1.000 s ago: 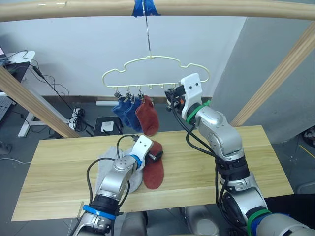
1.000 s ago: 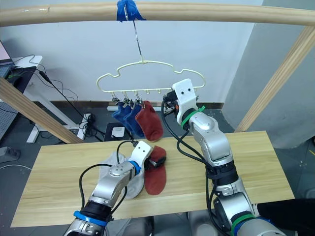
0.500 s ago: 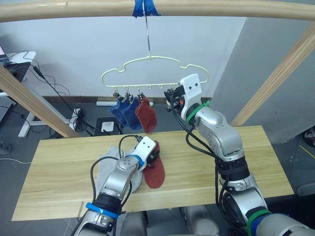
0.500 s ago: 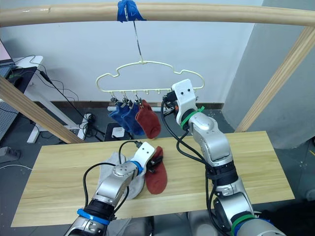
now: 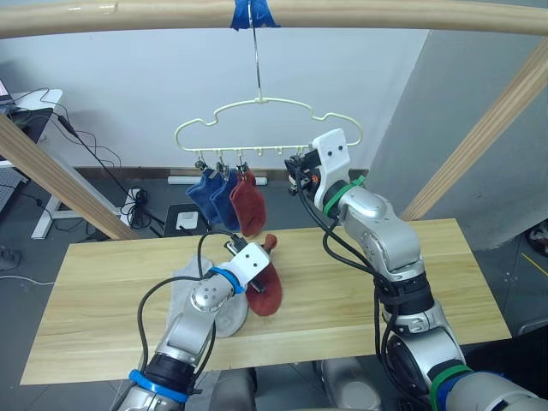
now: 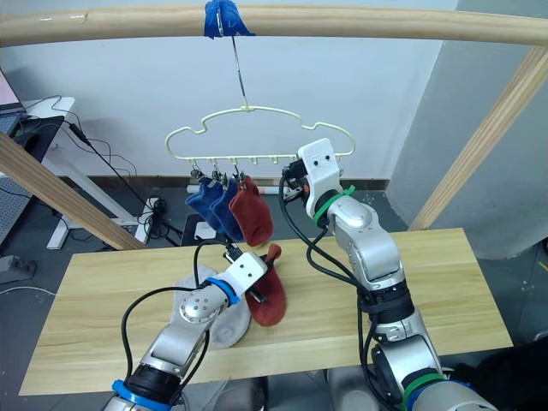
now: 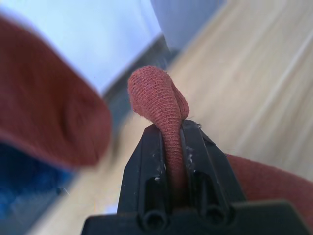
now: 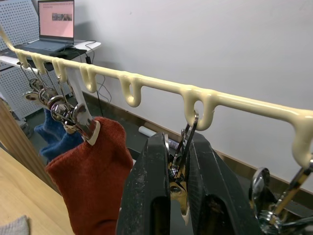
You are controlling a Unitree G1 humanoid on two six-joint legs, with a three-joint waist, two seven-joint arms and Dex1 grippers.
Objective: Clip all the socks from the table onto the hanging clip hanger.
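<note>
On the light wood table [image 5: 103, 282], my left gripper [image 7: 171, 128] is shut on the cuff of a rust red sock [image 5: 265, 289]. The cuff is raised and the foot trails on the wood. Light grey socks [image 5: 181, 289] lie under my left arm. Above the table's far edge, the pale-yellow clip hanger [image 5: 261, 100] hangs from the top pole. It carries two blue socks [image 5: 210, 193] and a rust red sock [image 5: 248, 205]. My right gripper [image 8: 174, 142] is up at the hanger's rail, shut on a metal clip [image 8: 188, 129] hanging from a loop.
A thick wooden frame surrounds the spot: a top pole [image 5: 342, 15], a slanted pole on the left [image 5: 51, 175] and another on the right [image 5: 488, 128]. A desk with a laptop [image 8: 56, 17] stands beyond the hanger. Cables lie on the floor behind the table.
My left gripper has gone from open to shut on the red sock's cuff and lifted it, dragging the sock slightly left. The right arm has stayed put.
</note>
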